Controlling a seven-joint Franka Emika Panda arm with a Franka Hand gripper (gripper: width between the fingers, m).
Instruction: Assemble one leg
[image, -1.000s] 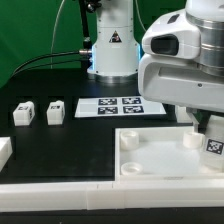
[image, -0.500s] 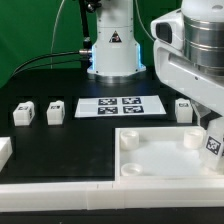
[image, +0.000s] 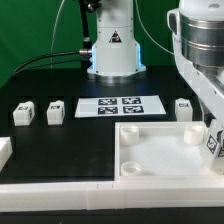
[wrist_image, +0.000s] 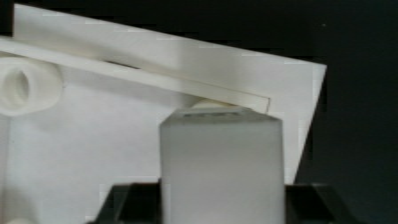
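My gripper (image: 211, 134) is shut on a small white leg (image: 213, 144) with a tag on its face. It holds the leg at the near right corner of the large white panel (image: 160, 158), beside a round corner hole (image: 194, 134). In the wrist view the leg (wrist_image: 222, 150) stands upright between my dark fingers (wrist_image: 135, 200), over the panel (wrist_image: 160, 70) and near a round hole (wrist_image: 18, 86). Whether the leg touches the panel I cannot tell. Two more legs (image: 23, 113) (image: 56, 111) lie at the exterior view's left. A third (image: 183, 107) lies behind the panel.
The marker board (image: 122, 105) lies in the middle of the black table. The robot base (image: 112, 45) stands behind it. A white block (image: 4, 150) lies at the left edge. A long white rail (image: 60, 187) runs along the front.
The arm has turned the held leg in place. The leg behind the panel, partly hidden a second ago, now shows whole.
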